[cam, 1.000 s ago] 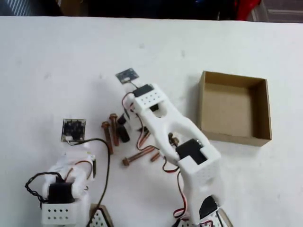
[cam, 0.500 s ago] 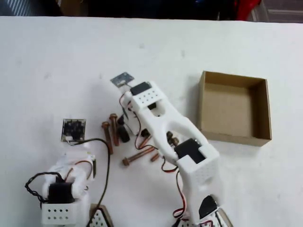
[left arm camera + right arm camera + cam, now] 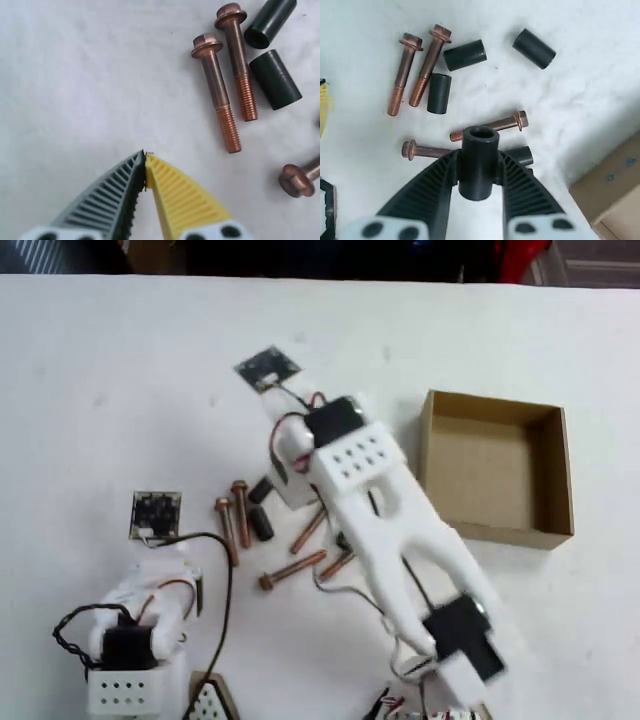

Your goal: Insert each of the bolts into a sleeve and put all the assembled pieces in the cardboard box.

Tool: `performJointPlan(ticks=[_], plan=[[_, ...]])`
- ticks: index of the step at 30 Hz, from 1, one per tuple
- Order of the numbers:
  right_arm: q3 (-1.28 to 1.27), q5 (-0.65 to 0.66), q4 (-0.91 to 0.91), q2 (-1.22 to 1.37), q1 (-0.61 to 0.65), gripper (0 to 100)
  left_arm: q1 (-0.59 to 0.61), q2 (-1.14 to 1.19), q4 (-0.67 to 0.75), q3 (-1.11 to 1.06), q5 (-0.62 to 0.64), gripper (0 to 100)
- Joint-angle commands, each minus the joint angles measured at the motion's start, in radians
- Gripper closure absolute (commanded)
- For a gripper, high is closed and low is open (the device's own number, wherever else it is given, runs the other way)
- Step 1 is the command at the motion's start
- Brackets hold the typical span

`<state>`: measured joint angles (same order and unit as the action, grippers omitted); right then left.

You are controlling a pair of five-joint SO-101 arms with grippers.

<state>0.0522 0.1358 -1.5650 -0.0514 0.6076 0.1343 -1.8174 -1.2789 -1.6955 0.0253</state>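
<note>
My right gripper [image 3: 479, 156] is shut on a black sleeve [image 3: 479, 170], held upright with its open bore facing the camera, above the scattered parts. Below it lie several copper bolts, two side by side [image 3: 402, 72] [image 3: 427, 65] and two near the gripper [image 3: 490, 125] [image 3: 422, 150]. Loose black sleeves [image 3: 465, 54] [image 3: 439, 92] [image 3: 534, 48] lie around them. My left gripper [image 3: 145, 156] is shut on nothing, over bare table beside two bolts [image 3: 217, 95] [image 3: 239, 65] and two sleeves [image 3: 275, 80] [image 3: 270, 22]. The cardboard box [image 3: 495, 468] stands open at the right.
The right arm [image 3: 380, 500] stretches diagonally across the table's middle, over part of the bolt pile [image 3: 290, 570]. The left arm [image 3: 135, 625] sits folded at the near left. A box corner [image 3: 615, 200] shows by the right gripper. Free table lies at the far side.
The right arm has risen and stretched toward the far side, lifting its wrist off the parts pile. The left arm has kept still.
</note>
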Motion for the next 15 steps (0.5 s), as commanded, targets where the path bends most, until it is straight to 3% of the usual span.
performJointPlan(ticks=[1,5,9,15], plan=[[0.040,0.040,-0.041,-0.176,-0.010,98.3,-0.007,-0.008,-0.005,0.003,0.009,98],[0.038,0.150,-0.101,-0.269,-0.010,98.3,-0.007,-0.008,-0.005,0.003,0.009,98],[0.038,0.167,-0.154,-0.329,-0.012,98.3,-0.007,-0.008,-0.005,0.003,0.009,98],[0.038,0.219,-0.191,-0.444,-0.133,98.3,-0.007,-0.008,-0.005,0.003,0.009,98]])
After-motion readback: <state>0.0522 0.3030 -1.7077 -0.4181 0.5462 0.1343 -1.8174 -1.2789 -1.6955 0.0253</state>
